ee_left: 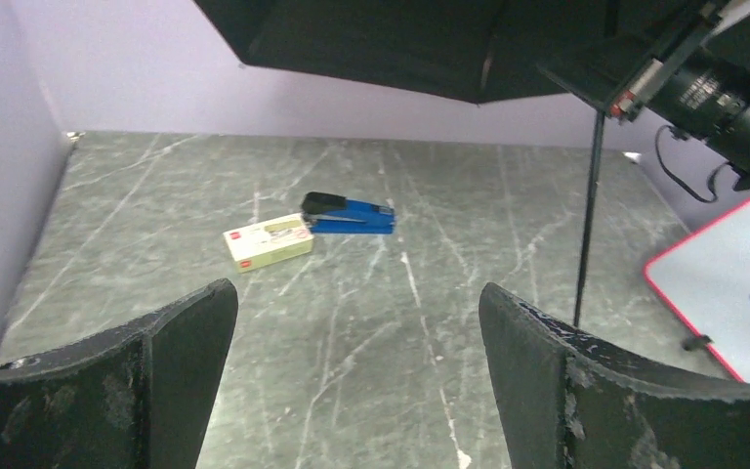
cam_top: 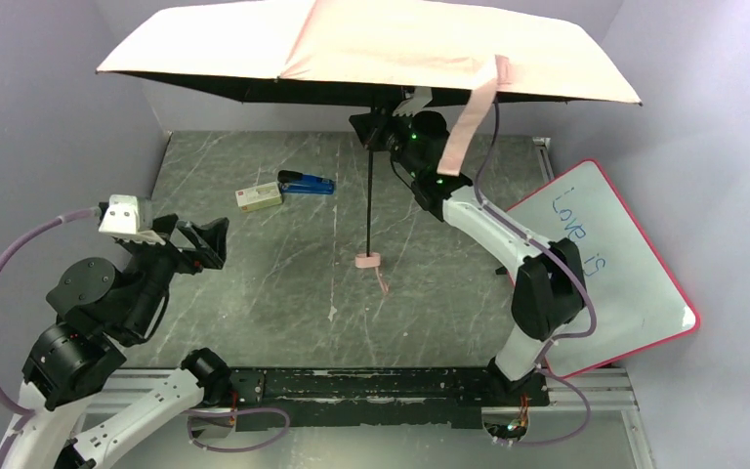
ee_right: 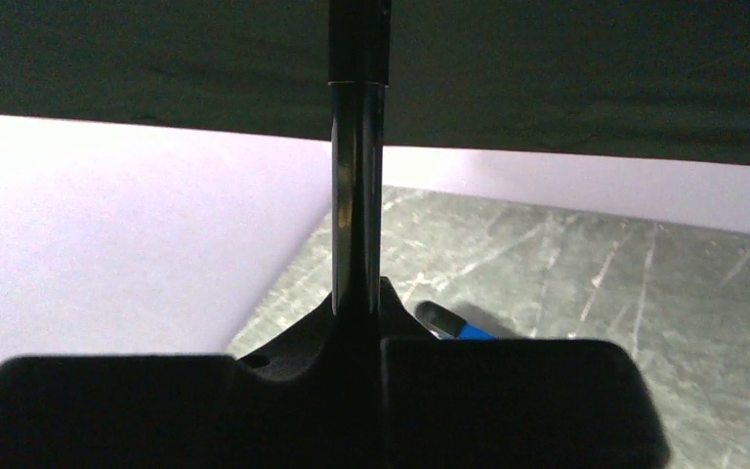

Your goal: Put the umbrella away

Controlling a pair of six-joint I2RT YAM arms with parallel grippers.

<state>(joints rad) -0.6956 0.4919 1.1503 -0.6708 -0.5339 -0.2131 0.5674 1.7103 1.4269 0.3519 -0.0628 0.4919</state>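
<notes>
The umbrella (cam_top: pixel 371 44) is open, its pale pink canopy spread across the back of the table. Its thin black shaft (cam_top: pixel 369 195) runs straight down to the small pink handle (cam_top: pixel 368 260), which hangs above the tabletop. A long pink strap (cam_top: pixel 469 122) hangs off the canopy's right side. My right gripper (cam_top: pixel 383 125) is shut on the shaft just under the canopy; in the right wrist view the shaft (ee_right: pixel 356 195) rises out of the closed jaws (ee_right: pixel 356 313). My left gripper (cam_top: pixel 217 241) hovers open at the left, holding nothing (ee_left: pixel 356 322), well clear of the shaft (ee_left: pixel 586 234).
A blue stapler (cam_top: pixel 306 183) and a small cream box (cam_top: pixel 259 196) lie side by side at the back left, also seen from the left wrist as stapler (ee_left: pixel 350 215) and box (ee_left: pixel 268 241). A red-rimmed whiteboard (cam_top: pixel 596 264) leans at the right edge.
</notes>
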